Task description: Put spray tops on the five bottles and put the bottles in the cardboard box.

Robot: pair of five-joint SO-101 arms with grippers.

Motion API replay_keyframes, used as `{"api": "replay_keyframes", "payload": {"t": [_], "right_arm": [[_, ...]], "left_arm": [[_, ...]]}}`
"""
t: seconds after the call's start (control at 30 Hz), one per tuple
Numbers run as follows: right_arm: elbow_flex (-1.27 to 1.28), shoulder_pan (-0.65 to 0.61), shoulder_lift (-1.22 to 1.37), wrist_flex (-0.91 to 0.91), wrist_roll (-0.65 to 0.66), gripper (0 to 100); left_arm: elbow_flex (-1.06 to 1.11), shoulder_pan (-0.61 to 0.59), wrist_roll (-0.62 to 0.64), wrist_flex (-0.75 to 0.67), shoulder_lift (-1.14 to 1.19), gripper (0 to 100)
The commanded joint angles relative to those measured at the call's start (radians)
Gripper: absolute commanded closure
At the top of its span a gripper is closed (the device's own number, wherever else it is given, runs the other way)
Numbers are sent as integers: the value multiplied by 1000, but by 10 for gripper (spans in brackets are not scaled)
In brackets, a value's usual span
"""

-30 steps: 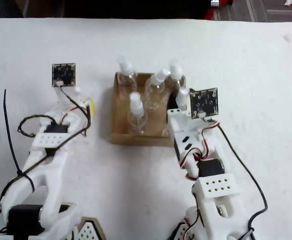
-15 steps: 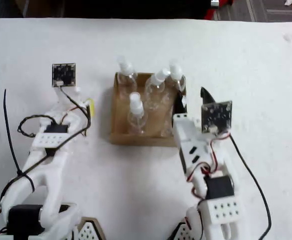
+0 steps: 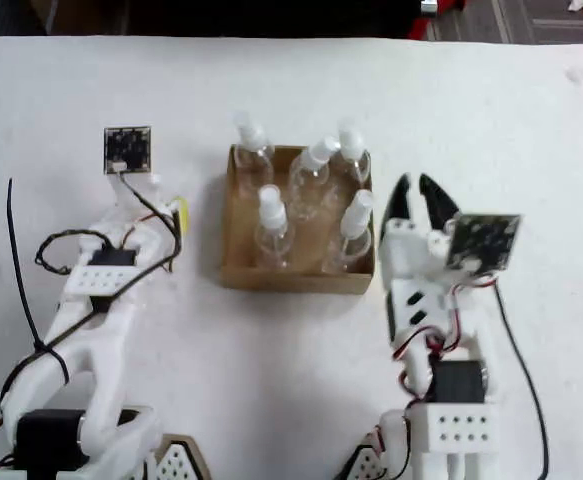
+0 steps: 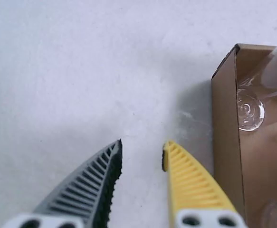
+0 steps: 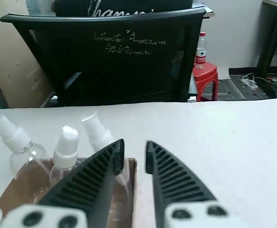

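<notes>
1. All five bottles are held in the cardboard box [image 3: 291, 277]: far-left bottle [image 3: 254, 160], far-middle bottle [image 3: 311, 187], far-right bottle [image 3: 354, 158], near-left bottle [image 3: 271, 238], near-right bottle [image 3: 348, 248].
2. A white spray top [image 3: 271, 201] is fitted on each bottle. The far-middle bottle is tilted; the rest are roughly upright.
3. The box is set mid-tabletop [image 3: 491, 110], between the two arms.
4. The right end effector [image 3: 414, 184] is parked just beside the box's right wall, near the near-right bottle. Its black fingers are parted by a narrow gap, and nothing is held.
5. The left end effector [image 4: 142, 144] is held low over bare tabletop just beside the box's left wall. A moderate gap is seen between its grey and yellow fingers, and nothing is held.
</notes>
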Motion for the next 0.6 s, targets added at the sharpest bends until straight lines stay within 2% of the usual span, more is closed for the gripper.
{"api": "replay_keyframes", "payload": {"t": [0.0, 0.23, 0.43, 0.57], "right_arm": [[-204, 56, 265, 5, -55, 962], [-402, 54, 693, 10, -64, 982], [-420, 53, 714, 18, -64, 982], [-420, -7, 702, 74, -63, 982]], "left_arm": [[-58, 15, -11, -21, -2, 865], [-58, 15, -11, -21, -2, 865], [-58, 15, -11, -21, -2, 865], [-58, 22, -11, -21, -2, 865]]}}
